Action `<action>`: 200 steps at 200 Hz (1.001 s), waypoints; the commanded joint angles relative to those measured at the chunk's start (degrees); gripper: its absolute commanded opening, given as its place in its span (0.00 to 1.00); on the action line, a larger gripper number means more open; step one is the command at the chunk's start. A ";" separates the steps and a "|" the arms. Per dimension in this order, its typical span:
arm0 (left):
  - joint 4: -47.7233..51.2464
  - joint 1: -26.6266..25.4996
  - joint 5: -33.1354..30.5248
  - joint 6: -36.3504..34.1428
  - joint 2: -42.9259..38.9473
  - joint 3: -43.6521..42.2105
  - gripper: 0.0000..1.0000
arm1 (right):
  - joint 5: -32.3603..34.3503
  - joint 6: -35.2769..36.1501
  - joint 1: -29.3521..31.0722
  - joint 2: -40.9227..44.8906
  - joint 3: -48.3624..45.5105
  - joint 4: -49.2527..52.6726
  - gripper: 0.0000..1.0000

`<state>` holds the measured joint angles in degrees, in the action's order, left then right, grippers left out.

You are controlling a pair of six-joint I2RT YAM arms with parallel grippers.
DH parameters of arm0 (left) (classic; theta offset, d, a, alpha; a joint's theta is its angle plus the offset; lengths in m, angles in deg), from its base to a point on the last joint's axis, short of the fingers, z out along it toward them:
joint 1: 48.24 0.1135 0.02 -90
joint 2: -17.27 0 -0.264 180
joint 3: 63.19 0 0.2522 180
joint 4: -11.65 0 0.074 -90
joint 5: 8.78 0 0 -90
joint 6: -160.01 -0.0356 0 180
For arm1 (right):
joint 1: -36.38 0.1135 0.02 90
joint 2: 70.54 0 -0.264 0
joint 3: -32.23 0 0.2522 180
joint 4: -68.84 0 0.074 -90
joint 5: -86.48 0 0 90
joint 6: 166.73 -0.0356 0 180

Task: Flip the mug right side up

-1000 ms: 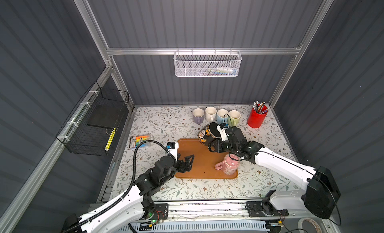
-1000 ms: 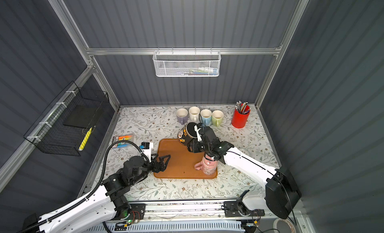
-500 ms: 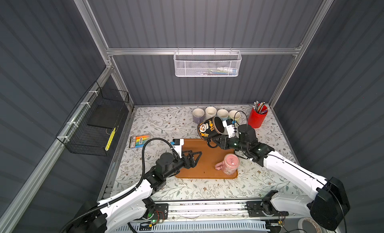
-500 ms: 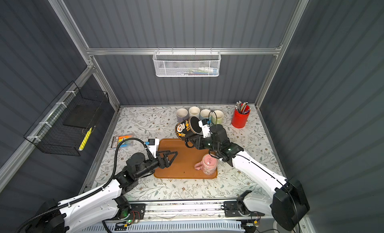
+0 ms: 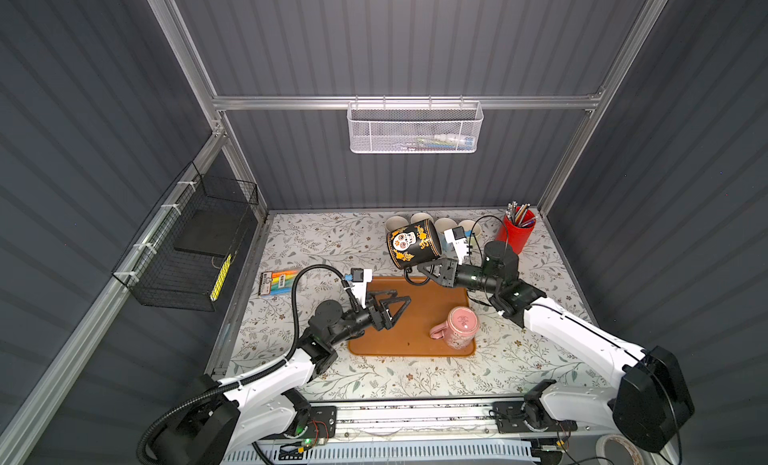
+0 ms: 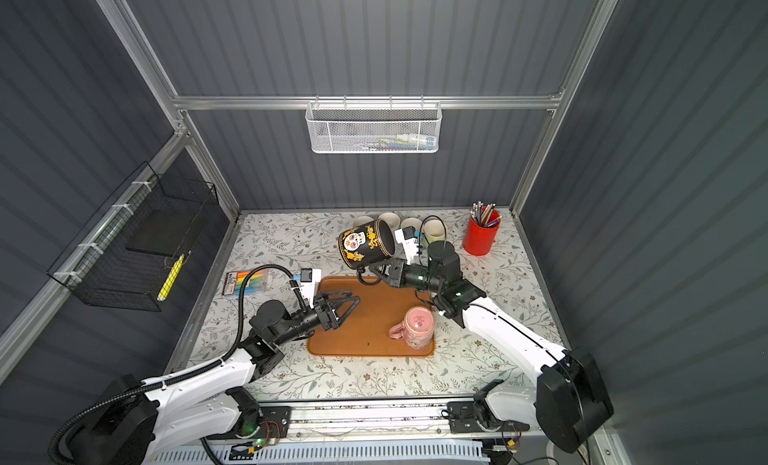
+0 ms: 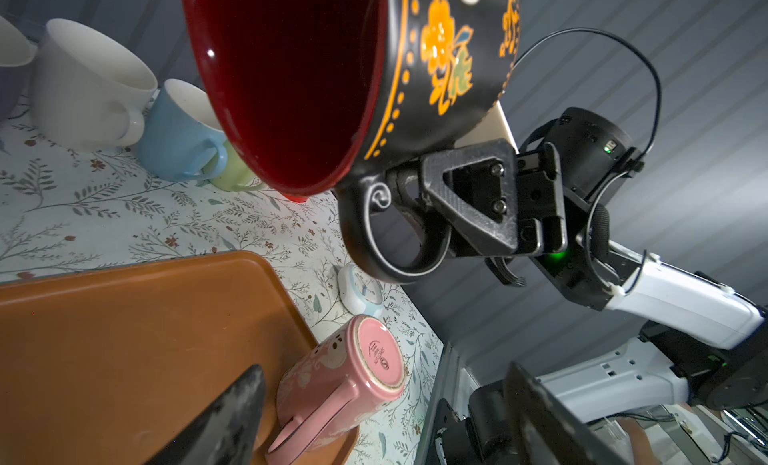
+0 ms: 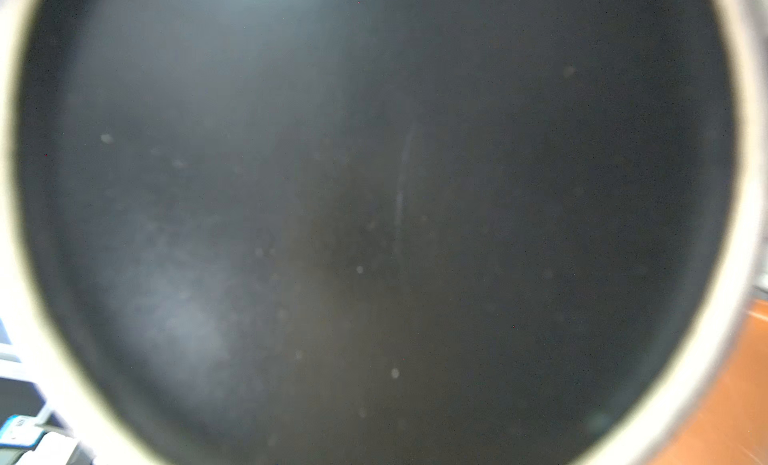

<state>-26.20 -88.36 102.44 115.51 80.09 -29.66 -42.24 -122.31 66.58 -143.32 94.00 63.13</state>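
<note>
Aloft: black skull-painted ceramic mug (image 5: pixel 411 242), pinched by its handle.
Near: left gripper (image 5: pixel 395 303) spread wide, empty, over brown plastic tray (image 5: pixel 415 330); pink ceramic mug (image 5: pixel 459 328) base-up at tray's 4 o'clock. Farther: right gripper (image 5: pixel 422 269) clamps handle, mug body at its 11 o'clock, tipped sideways.

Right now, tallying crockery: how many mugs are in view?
6: black skull mug held by right end effector; pink mug inverted on tray; four cups at back, partly hidden.

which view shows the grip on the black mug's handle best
Left wrist: close up, right gripper shut on the mug handle. Both top views show it small; the right wrist view, only blurred dark mug.
</note>
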 commanded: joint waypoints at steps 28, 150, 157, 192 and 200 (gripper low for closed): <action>-8.13 1.55 2.70 1.40 1.90 3.92 0.81 | -5.31 -4.14 -0.53 -0.45 1.28 -18.63 0.00; -18.61 4.72 5.45 6.87 10.21 7.81 0.59 | -8.47 -5.96 -0.49 -0.47 -0.50 -23.76 0.00; -18.61 4.70 5.84 6.76 10.43 8.19 0.58 | -8.53 -5.99 -0.52 -0.49 -0.59 -23.78 0.00; -18.19 4.70 6.28 6.49 10.86 9.13 0.52 | -9.13 -6.00 -0.57 -0.40 -1.34 -24.37 0.00; -18.26 4.74 6.53 6.61 11.05 9.33 0.49 | -9.33 -5.99 -0.53 -0.38 -1.49 -24.48 0.00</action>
<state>-41.90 -84.12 107.46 121.95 90.61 -22.64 -49.78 -129.33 66.34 -145.24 91.55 49.15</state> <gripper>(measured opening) 0.523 0.190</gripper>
